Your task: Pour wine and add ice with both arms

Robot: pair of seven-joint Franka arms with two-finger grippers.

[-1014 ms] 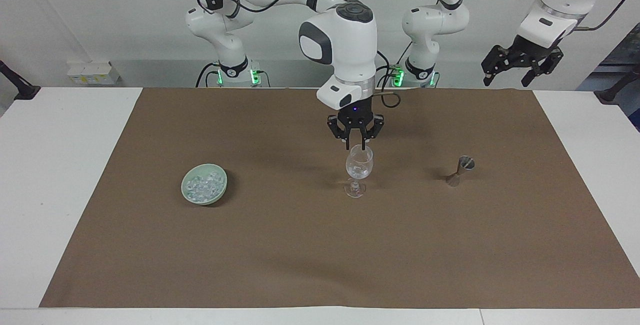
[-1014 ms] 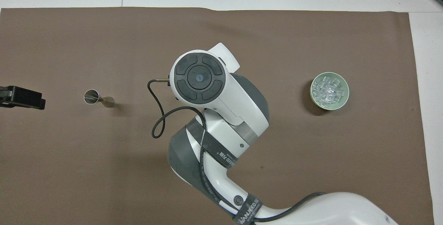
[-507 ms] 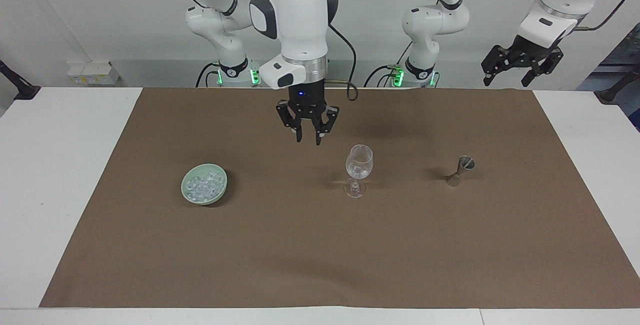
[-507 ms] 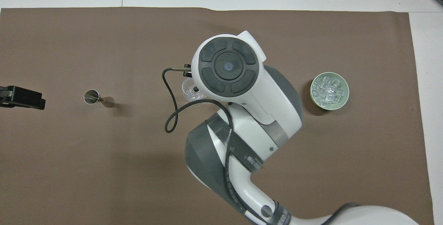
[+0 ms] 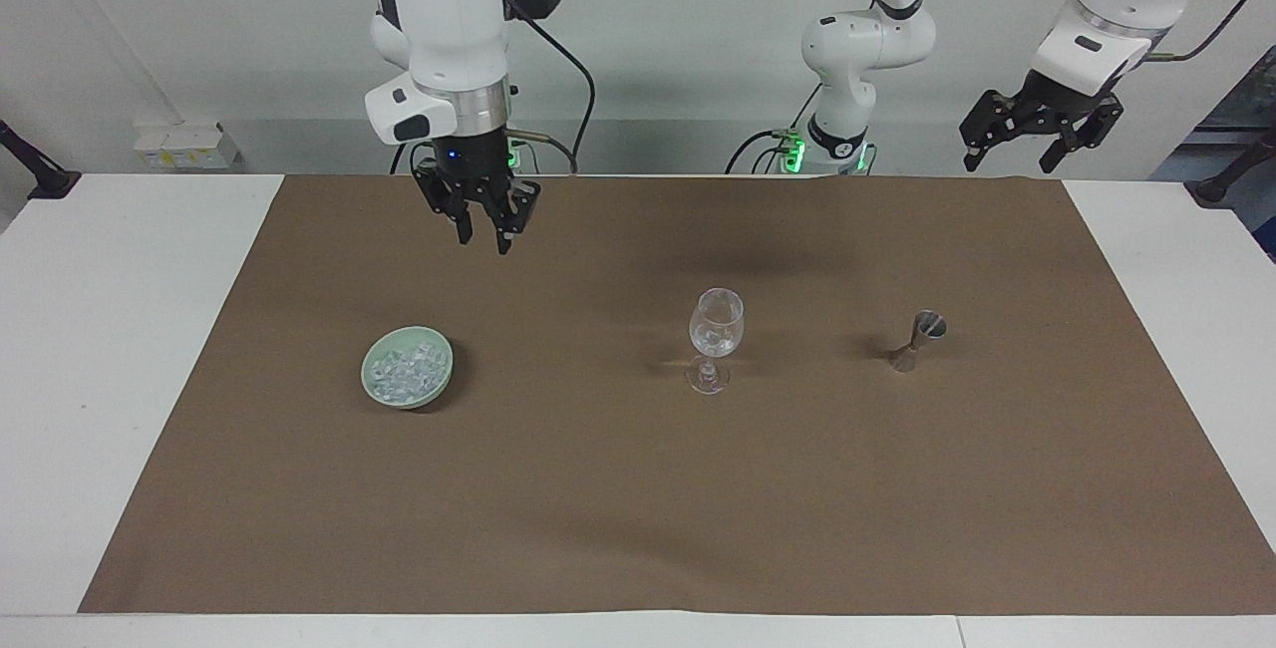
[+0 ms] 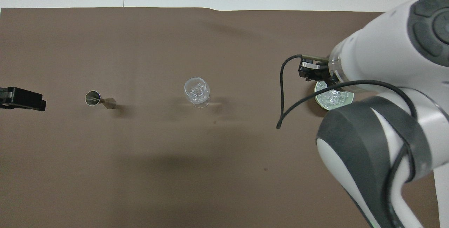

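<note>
So the big change: a second ago your right pincer (image 5: pixel 483 241) is sitting right on top of the clear stemmed wine glass (image 5: pixel 716 329). Now it's swung away toward the right arm's end of the white worktop (image 5: pixel 120 329) and hangs high in the air above the pale green round bowl (image 5: pixel 365 371). Its fingertips show a narrow gap with nothing between them, a touch wider than when it was over the glass.

The glass has a few clear ice chunks (image 5: pixel 710 337) in it. So I'd read this as one drop done and you heading back for the next piece. The rest of the ice heap (image 5: pixel 404 369) sits in the bowl, on the brown paper mat (image 5: pixel 638 488) toward the right arm's end. The glass stands mid-mat and the small double-ended metal jigger (image 5: pixel 922 337) is toward the left arm's end. None of those three has budged.

Your left pincer (image 5: pixel 1037 145) is spread wide, empty, and waiting up at the mat's edge by its own base. Pouring doesn't look started, going by the clear glass.

The facing view gives you height: the right pincer is well clear of the bowl, nowhere near a grab. From overhead you'd swear it's on the bowl, because the wrist hides the upper part of it and only the lower part pokes out. What the overhead does show better is the cubes sitting down inside the glass (image 6: pixel 197 91), which the facing view only hints at.
</note>
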